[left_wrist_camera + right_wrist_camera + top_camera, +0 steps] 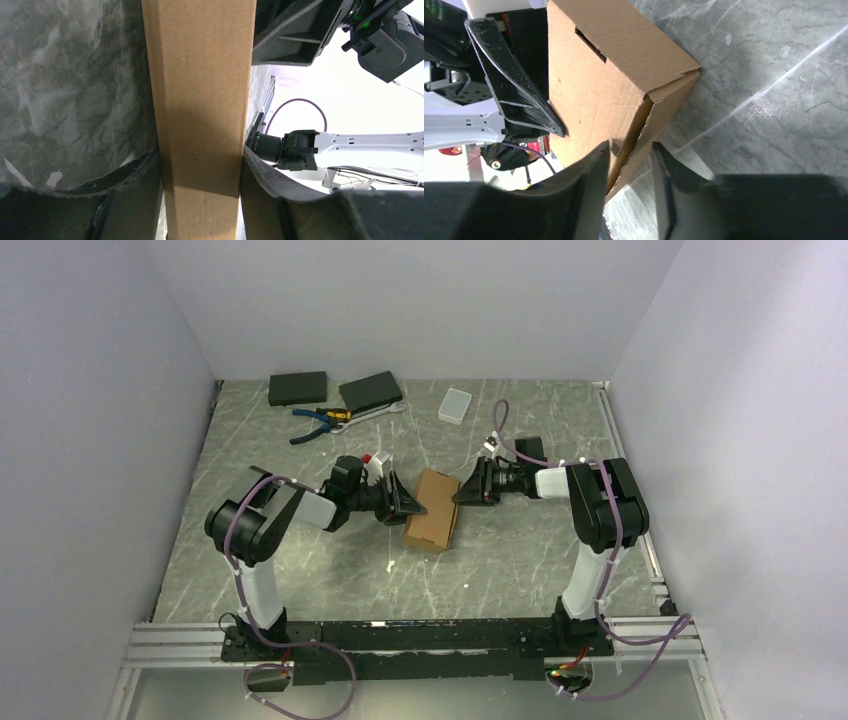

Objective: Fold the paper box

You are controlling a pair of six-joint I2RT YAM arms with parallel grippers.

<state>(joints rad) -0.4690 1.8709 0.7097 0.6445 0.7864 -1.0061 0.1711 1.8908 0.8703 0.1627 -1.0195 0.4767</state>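
Note:
The paper box is a closed brown cardboard block held just above the marble table between the two arms. My left gripper meets it from the left. In the left wrist view both black fingers flank the box's two side faces, and this gripper is closing on it. My right gripper is at the box's far right corner. In the right wrist view it straddles a loose side edge of the box. One finger lies against the cardboard, the other stands apart, so it is open.
Two flat black boxes lie at the back of the table, with blue-handled pliers just in front of them. A small translucent white case sits at the back right. Grey walls close in on three sides.

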